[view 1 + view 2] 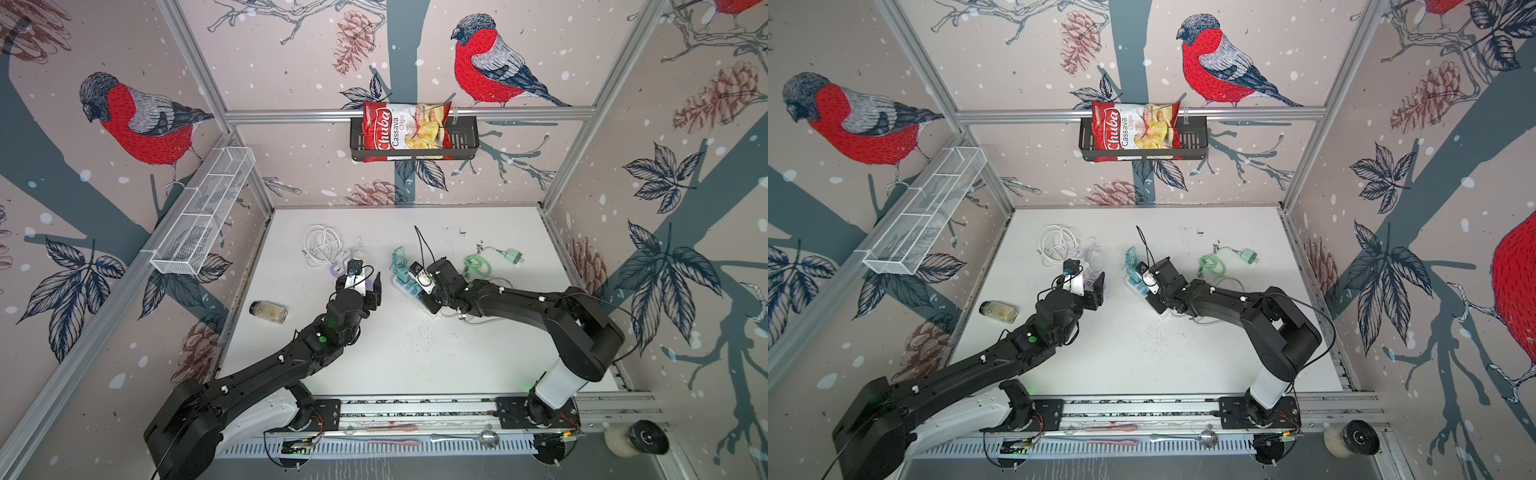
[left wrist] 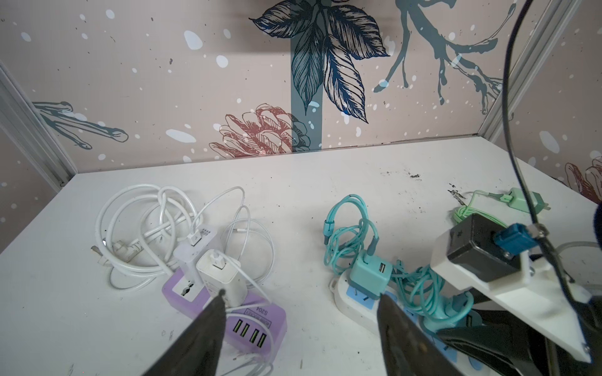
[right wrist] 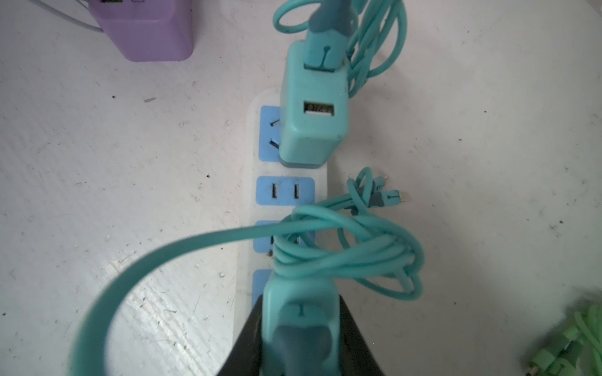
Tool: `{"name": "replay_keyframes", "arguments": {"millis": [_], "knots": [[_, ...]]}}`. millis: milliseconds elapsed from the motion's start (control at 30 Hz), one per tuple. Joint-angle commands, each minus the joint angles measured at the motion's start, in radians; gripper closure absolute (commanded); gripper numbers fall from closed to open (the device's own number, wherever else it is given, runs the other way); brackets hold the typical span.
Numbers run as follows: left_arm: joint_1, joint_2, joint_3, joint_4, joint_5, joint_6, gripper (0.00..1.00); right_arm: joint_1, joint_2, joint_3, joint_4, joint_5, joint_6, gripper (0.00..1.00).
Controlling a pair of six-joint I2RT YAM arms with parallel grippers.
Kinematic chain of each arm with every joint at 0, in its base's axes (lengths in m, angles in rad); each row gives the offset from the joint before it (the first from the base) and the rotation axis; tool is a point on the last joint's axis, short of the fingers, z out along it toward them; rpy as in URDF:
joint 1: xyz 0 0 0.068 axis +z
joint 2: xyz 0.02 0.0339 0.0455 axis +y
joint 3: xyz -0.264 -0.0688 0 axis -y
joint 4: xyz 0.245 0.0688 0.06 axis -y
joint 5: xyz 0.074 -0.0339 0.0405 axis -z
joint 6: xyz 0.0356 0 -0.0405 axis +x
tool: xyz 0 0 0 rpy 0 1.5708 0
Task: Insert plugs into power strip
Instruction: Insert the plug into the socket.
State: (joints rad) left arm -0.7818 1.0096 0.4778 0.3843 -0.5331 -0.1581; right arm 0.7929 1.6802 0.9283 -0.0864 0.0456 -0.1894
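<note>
Power strip (image 3: 252, 208) lies on the desk (image 3: 97, 195) under your right tool (image 3: 299, 309), clenched on a teal plug (image 3: 299, 289); a second teal plug (image 3: 312, 130) sits seated ahead. Left tool (image 2: 303, 296) hangs released. Likely next: align prongs over a free socket (image 3: 285, 191), press straight down.

Plug (image 3: 312, 107) in pwr strip (image 3: 252, 211) end socket; 2nd strip (image 2: 277, 320) left of it

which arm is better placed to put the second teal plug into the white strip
Right. The right gripper is shut on the teal plug over the white strip; the left gripper hangs open by the purple strip.
</note>
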Motion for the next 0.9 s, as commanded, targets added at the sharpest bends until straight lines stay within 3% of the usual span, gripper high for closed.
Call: {"name": "replay_keyframes", "arguments": {"millis": [0,233,567,700,867], "knots": [[0.001,0.014,0.022,0.004,-0.018,0.000,0.28,-0.002,0.015,-0.012,-0.238,-0.005,-0.034,1.00],[0.001,0.064,0.070,-0.010,-0.004,0.015,0.28,-0.019,0.020,-0.078,-0.183,0.041,0.061,1.00],[0.002,0.127,0.120,0.010,0.008,0.048,0.28,-0.056,-0.050,-0.136,-0.111,-0.012,0.111,1.00],[0.003,0.128,0.123,0.010,0.006,0.048,0.28,-0.055,-0.007,-0.108,-0.141,-0.009,0.116,0.97],[0.003,0.123,0.122,0.010,-0.003,0.047,0.24,-0.055,0.050,-0.086,-0.161,0.008,0.111,0.84]]}}
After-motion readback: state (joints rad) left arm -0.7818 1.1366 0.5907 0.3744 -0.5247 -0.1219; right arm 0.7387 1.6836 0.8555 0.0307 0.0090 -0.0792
